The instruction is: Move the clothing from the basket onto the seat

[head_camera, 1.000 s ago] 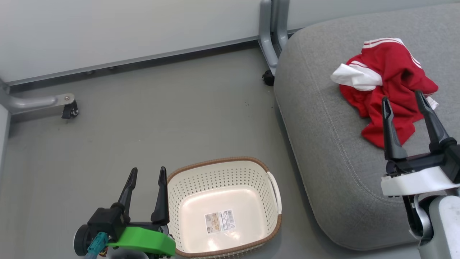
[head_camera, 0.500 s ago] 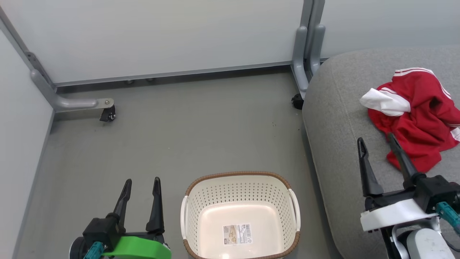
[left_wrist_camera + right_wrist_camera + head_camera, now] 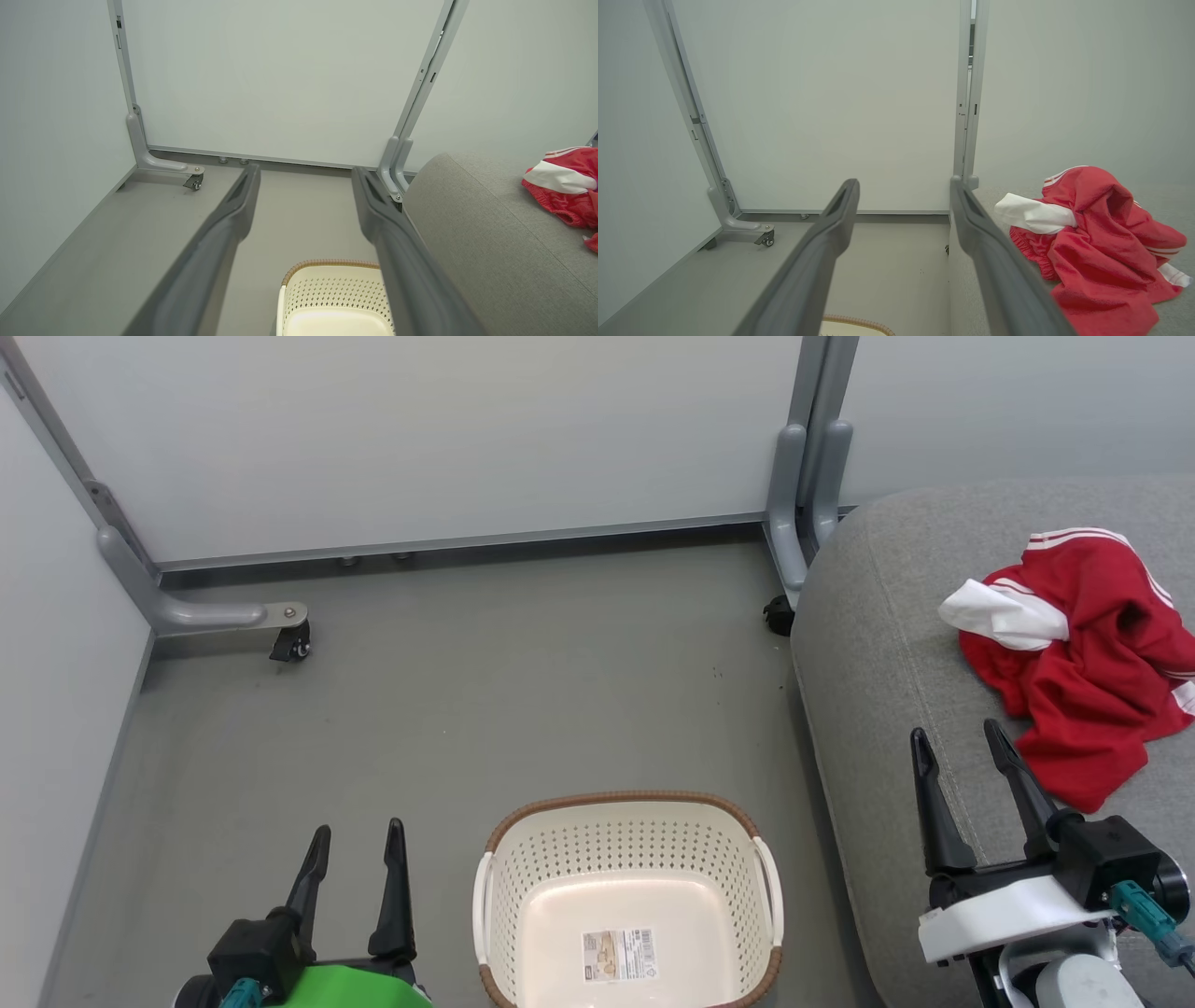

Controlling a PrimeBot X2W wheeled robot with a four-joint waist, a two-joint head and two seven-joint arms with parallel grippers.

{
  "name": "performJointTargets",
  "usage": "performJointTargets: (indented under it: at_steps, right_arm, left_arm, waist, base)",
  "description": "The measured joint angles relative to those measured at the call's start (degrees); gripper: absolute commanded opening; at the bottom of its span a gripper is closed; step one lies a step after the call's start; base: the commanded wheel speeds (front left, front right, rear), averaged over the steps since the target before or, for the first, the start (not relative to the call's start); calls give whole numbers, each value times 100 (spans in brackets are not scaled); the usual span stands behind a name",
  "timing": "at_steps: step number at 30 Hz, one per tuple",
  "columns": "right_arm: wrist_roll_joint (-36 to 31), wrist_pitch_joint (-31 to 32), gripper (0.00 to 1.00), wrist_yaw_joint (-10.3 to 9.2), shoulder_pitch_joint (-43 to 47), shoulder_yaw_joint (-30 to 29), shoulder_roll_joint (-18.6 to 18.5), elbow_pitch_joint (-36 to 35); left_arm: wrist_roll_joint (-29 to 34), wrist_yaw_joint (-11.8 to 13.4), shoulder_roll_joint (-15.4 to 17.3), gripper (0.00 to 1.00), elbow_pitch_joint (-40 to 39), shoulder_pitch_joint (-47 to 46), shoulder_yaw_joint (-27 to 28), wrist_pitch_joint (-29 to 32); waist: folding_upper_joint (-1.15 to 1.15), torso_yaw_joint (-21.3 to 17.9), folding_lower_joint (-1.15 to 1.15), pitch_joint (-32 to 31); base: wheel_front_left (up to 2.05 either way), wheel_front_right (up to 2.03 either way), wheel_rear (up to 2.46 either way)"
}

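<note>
The left gripper (image 3: pixel 358 828) stood wide open and empty at 7 o'clock in the head view, fingers pointing to 12. The right gripper (image 3: pixel 954 730), at 4 o'clock, was spread as wide, holding nothing, seen against the seat (image 3: pixel 868 644). Between them, at 6, sat the basket (image 3: pixel 616 798) on the floor (image 3: pixel 467 691) (a sticker (image 3: pixel 618 955) on its bare bottom). The clothing (image 3: pixel 1092 672) lay crumpled on the seat at 3 o'clock, near the right fingertips, apart from them.

clothing (image 3: pixel 1083 653) on seat (image 3: pixel 878 709), basket (image 3: pixel 627 887) left
</note>
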Motion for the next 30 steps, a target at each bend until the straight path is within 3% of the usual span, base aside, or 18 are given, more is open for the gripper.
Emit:
performJointTargets:
  at_steps: [14,27,30]
  right_arm:
    - [43,0,100,0,-1,-18,-32,12]
    - [56,0,100,1,-3,14,-55,52]
    - [56,0,100,0,-3,4,-55,55]
  left_arm:
    - [-71,46,0,100,57,4,21,0]
    - [-164,-40,0,100,64,4,23,0]
    - [-360,-166,0,100,36,4,36,0]
  waist:
    - [0,-37,0,-17]
    - [0,-35,0,5]
    - [0,-23,0,1]
  base:
    - [0,0,0]
    - [0,0,0]
    - [0,0,0]
